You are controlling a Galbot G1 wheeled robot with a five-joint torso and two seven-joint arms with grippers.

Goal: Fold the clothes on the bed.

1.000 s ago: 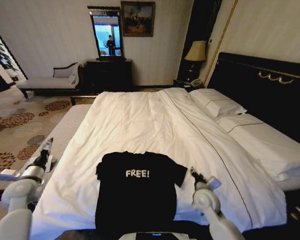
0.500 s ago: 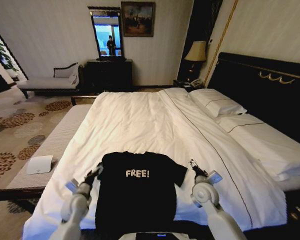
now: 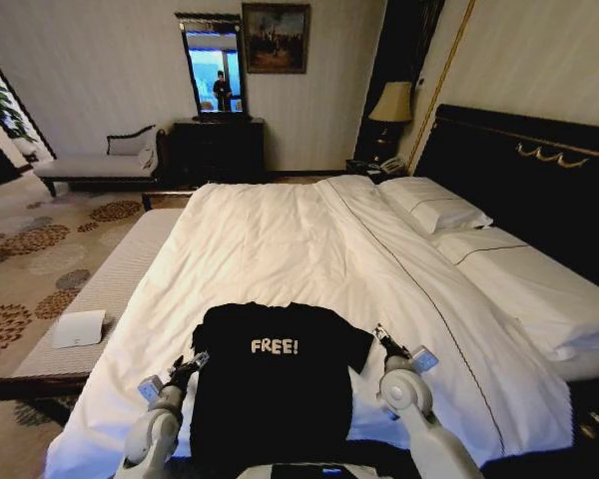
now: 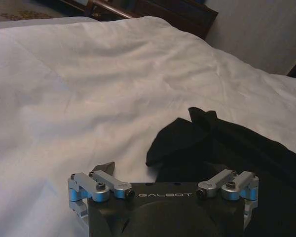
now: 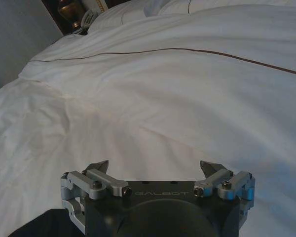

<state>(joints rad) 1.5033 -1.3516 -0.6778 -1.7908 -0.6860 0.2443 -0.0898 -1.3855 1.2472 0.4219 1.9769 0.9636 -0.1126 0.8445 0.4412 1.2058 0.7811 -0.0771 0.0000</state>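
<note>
Black T-shirt (image 3: 275,384) lies flat at the bed's (image 3: 280,249) six o'clock edge. At its nine o'clock, the left gripper (image 3: 188,365) spreads wide beside the sleeve; at three o'clock, the right gripper (image 3: 382,337) spreads wide too, both empty.

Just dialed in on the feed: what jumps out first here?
A black T-shirt with white "FREE!" lettering lies flat on the near end of the big white bed, stark against the duvet. The left gripper hovers open at its left sleeve, and the right gripper open by its right sleeve, neither holding fabric.
</note>
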